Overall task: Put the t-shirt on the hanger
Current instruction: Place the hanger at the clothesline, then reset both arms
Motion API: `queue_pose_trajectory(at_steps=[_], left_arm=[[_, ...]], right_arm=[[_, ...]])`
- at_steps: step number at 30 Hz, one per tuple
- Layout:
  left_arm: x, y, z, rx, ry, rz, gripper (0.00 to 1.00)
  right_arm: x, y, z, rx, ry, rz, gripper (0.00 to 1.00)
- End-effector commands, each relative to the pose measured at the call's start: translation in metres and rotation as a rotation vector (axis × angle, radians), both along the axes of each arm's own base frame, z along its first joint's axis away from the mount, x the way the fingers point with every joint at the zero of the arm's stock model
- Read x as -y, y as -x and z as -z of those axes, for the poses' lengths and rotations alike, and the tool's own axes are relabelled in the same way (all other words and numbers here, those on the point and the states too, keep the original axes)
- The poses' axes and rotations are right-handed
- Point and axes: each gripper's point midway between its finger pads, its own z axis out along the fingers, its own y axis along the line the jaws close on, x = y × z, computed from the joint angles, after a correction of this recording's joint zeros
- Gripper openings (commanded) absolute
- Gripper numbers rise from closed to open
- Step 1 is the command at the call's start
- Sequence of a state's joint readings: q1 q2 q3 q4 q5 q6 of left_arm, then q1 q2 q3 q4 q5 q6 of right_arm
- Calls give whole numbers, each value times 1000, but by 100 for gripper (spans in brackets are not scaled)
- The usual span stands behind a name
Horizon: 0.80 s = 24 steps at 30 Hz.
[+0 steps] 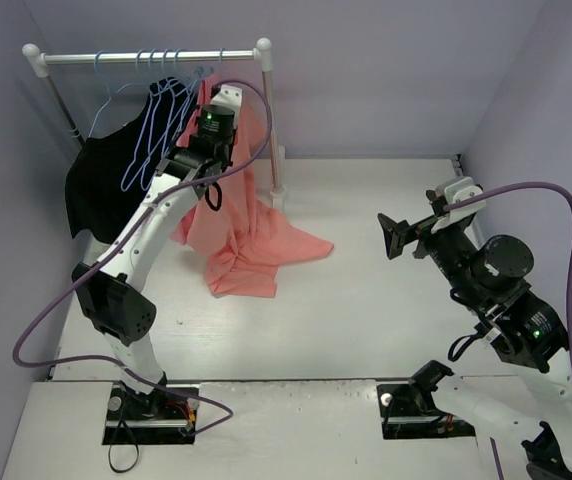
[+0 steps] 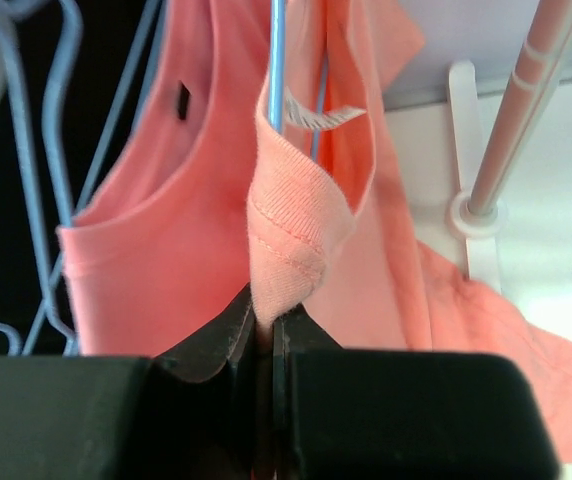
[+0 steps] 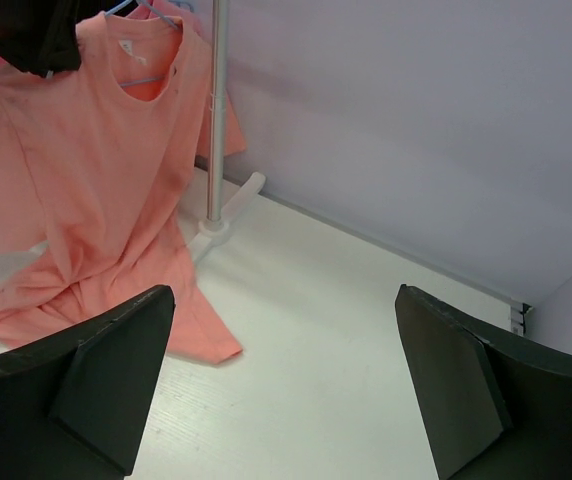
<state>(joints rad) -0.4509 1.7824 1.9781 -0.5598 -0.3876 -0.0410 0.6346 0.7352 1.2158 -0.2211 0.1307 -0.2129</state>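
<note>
Collar of the t-shirt (image 2: 301,230) sits pinched in left hand (image 2: 266,328).

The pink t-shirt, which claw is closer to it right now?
Left. The left claw is shut on the t-shirt by the rack; the right claw hangs open, apart, over the table.

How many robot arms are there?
2. The left arm reaches up to the rack, left gripper pinching the t-shirt. The right arm hovers over the table, right gripper open. None seem hidden.
</note>
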Motion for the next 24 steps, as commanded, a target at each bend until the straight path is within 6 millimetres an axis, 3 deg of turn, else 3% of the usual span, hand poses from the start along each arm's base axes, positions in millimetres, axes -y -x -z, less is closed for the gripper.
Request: queue_pose_trajectory(at_steps=[1,4,6,9,11,16,19,21,24], left_arm=[[-1,13,-57,170,129,12,14],[-4,23,-68,187,134,28,39],[-8,36,-87,216,141,49,54],[-14,55,-110,250,156,67,64],[-23,82,-136,296,175,92,68],[-49,142,-168,352,171,125,73],[-76,186,-168,359,136,111,77],[-86,200,-152,327,108,96,80],[-119,242,-133,314,96,21,84]], right_arm=[[3,-1,-15,52,-59,16,90],[4,-1,-13,49,-60,24,92],[6,0,-14,49,-66,30,95],[7,0,-14,50,-68,37,100],[13,0,-15,53,-73,64,100],[33,-2,-19,61,-92,168,100],[52,0,-19,65,-114,259,100],[65,1,-17,60,-134,328,100],[85,2,-5,45,-144,443,100]])
